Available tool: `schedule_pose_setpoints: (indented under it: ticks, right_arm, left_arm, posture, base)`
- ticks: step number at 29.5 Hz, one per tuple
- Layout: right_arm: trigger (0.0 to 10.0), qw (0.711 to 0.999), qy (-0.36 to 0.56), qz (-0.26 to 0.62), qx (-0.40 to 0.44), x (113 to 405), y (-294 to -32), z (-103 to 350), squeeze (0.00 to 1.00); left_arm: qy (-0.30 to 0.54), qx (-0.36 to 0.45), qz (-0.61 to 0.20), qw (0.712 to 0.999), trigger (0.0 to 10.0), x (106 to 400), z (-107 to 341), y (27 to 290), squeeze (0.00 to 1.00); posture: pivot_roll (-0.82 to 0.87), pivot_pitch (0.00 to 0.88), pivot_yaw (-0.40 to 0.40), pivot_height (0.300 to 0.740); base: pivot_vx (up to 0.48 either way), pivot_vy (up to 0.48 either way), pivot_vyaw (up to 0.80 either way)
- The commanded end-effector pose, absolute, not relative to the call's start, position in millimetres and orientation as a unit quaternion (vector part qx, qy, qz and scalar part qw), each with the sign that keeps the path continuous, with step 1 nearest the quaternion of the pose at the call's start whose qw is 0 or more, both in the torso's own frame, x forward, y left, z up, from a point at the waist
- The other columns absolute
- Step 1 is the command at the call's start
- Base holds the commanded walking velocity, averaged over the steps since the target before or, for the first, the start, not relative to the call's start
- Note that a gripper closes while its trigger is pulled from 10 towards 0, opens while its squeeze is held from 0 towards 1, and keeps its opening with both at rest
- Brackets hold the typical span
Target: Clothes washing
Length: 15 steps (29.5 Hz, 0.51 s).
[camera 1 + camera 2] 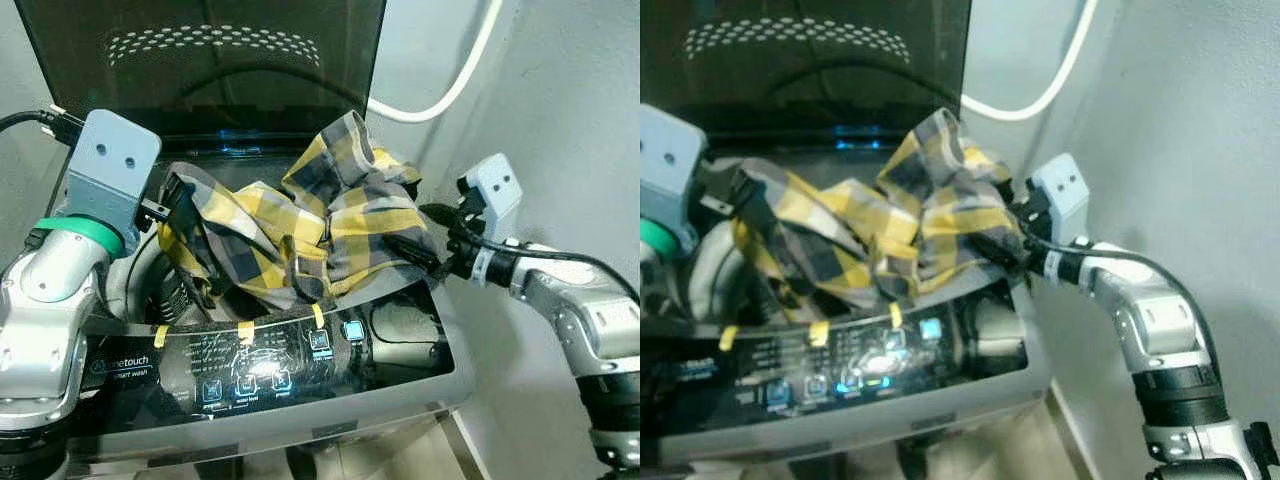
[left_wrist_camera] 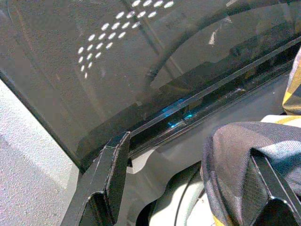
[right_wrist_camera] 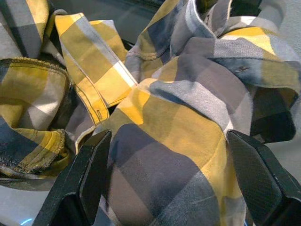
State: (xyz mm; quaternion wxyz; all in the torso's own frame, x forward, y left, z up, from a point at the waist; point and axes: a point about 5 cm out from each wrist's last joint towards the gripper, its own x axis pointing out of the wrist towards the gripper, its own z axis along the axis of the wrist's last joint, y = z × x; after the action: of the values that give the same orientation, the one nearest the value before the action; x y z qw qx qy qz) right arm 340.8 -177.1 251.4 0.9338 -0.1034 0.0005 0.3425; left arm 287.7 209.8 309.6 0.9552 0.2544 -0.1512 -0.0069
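A yellow and grey plaid shirt lies bunched over the open top of a top-loading washing machine, partly hanging into the drum. My left gripper is at the shirt's left end and stands open. In the left wrist view a fold of the shirt drapes over one finger, while the other finger is bare. My right gripper is at the shirt's right end, also open. Its fingers straddle the cloth without closing on it.
The dark tinted lid stands upright behind the opening. The lit control panel, with yellow tape strips, runs along the front. A white hose curves across the grey wall close on the right.
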Motion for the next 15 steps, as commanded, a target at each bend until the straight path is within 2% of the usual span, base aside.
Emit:
schedule_pose_setpoints:
  ticks: [1, 2, 3, 5, 6, 9, 10, 11, 12, 15]
  right_arm:
    - [10.0, 0.933, 0.018, 0.345, -0.102, 340.6, -176.8, 241.5, 0.0]
    - [10.0, 0.933, 0.018, 0.345, -0.102, 340.6, -176.8, 241.5, 0.0]
    - [8.5, 0.933, 0.026, 0.34, -0.112, 342.5, -176.6, 236.9, 0.0]
    - [8.5, 0.933, 0.026, 0.34, -0.112, 342.5, -176.6, 236.9, 0.0]
    - [4.3, 0.934, 0.033, 0.334, -0.127, 344.3, -176.4, 232.1, 0.0]
    - [4.3, 0.934, 0.033, 0.334, -0.127, 344.3, -176.4, 232.1, 0.0]
    - [2.0, 0.934, 0.036, 0.331, -0.132, 344.9, -176.4, 229.9, 0.0]
    - [2.0, 0.934, 0.036, 0.331, -0.132, 344.9, -176.4, 229.9, 0.0]
    - [0.0, 0.935, 0.034, 0.328, -0.131, 345.1, -176.6, 230.2, 0.0]
    - [0.0, 0.936, 0.023, 0.332, -0.116, 343.7, -176.0, 235.6, 0.0]
  left_arm:
    - [-0.16, 0.256, -0.011, 0.953, 10.0, 284.8, 311.7, 206.7, 0.0]
    - [-0.16, 0.256, -0.011, 0.953, 10.0, 284.8, 311.7, 206.7, 0.0]
    - [-0.16, 0.256, -0.009, 0.953, 10.0, 284.2, 312.0, 207.1, 0.0]
    - [-0.16, 0.256, -0.009, 0.953, 10.0, 284.2, 312.0, 207.1, 0.0]
    - [-0.16, 0.256, -0.008, 0.953, 10.0, 284.1, 312.0, 207.1, 0.0]
    - [-0.16, 0.256, -0.008, 0.953, 10.0, 284.1, 312.0, 207.1, 0.0]
    - [-0.157, 0.253, -0.007, 0.954, 10.0, 283.8, 312.6, 207.0, 0.0]
    - [-0.157, 0.253, -0.007, 0.954, 10.0, 283.8, 312.6, 207.0, 0.0]
    - [-0.155, 0.251, -0.006, 0.955, 10.0, 284.0, 313.0, 207.0, 0.0]
    - [-0.152, 0.248, -0.006, 0.957, 10.0, 284.7, 312.9, 206.6, 0.0]
  posture:
    - [0.14, 0.112, -0.028, 0.74]
    - [0.14, 0.112, -0.028, 0.74]
    - [0.14, 0.115, -0.028, 0.74]
    - [0.14, 0.115, -0.028, 0.74]
    - [0.14, 0.118, -0.026, 0.74]
    - [0.14, 0.118, -0.026, 0.74]
    - [0.14, 0.119, -0.026, 0.74]
    - [0.14, 0.119, -0.026, 0.74]
    - [0.14, 0.12, -0.026, 0.74]
    - [0.13, 0.123, -0.024, 0.74]
  base:
    - [0.0, 0.0, 0.0]
    - [0.0, 0.0, 0.0]
    - [0.0, 0.0, 0.0]
    - [0.0, 0.0, 0.0]
    - [0.0, 0.0, 0.0]
    - [0.0, 0.0, 0.0]
    - [0.0, 0.0, 0.0]
    - [0.0, 0.0, 0.0]
    - [0.0, 0.0, 0.0]
    - [0.0, 0.0, 0.0]
